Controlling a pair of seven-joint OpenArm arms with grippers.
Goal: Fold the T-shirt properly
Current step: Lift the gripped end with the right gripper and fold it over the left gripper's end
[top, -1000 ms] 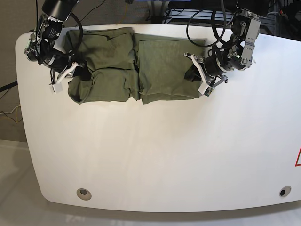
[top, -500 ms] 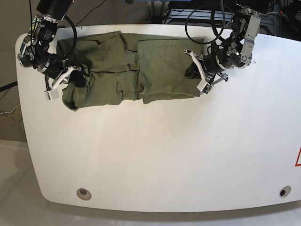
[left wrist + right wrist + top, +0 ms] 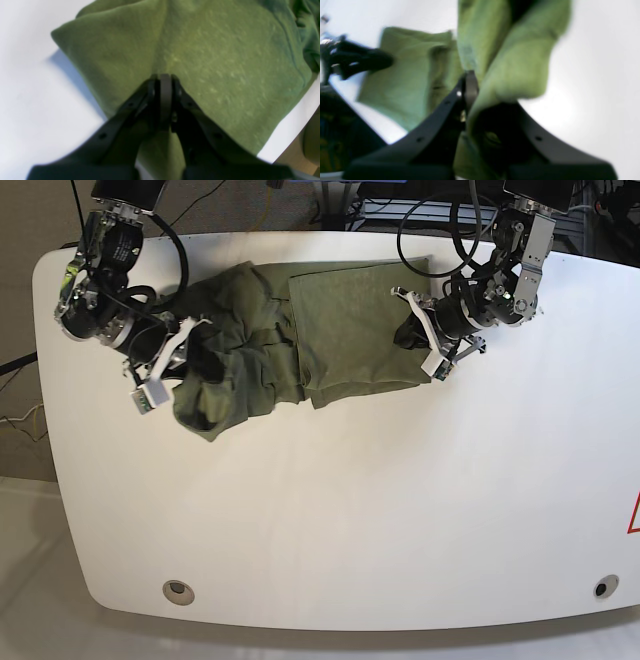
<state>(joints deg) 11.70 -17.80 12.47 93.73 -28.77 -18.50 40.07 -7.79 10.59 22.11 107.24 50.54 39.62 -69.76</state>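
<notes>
The olive-green T-shirt [image 3: 345, 330] lies across the back of the white table [image 3: 330, 510]. Its right half lies flat, and its left half is bunched and lifted. My right gripper [image 3: 192, 360] is shut on that bunched left end, and in the right wrist view the fingers [image 3: 469, 82] pinch a hanging fold of T-shirt [image 3: 515, 62]. My left gripper [image 3: 408, 335] is shut on the shirt's right edge. In the left wrist view its closed fingertips [image 3: 165, 82] bite into the flat T-shirt [image 3: 212, 62], pulling up a small ridge.
The table has rounded edges and two round holes near its front corners [image 3: 178, 590] [image 3: 600, 587]. Cables [image 3: 440, 240] hang behind the back edge. A red mark [image 3: 633, 515] shows at the right edge.
My right gripper has carried the shirt's left end toward the middle and front, bunching that half over itself. The left gripper has stayed almost in place on the right edge.
</notes>
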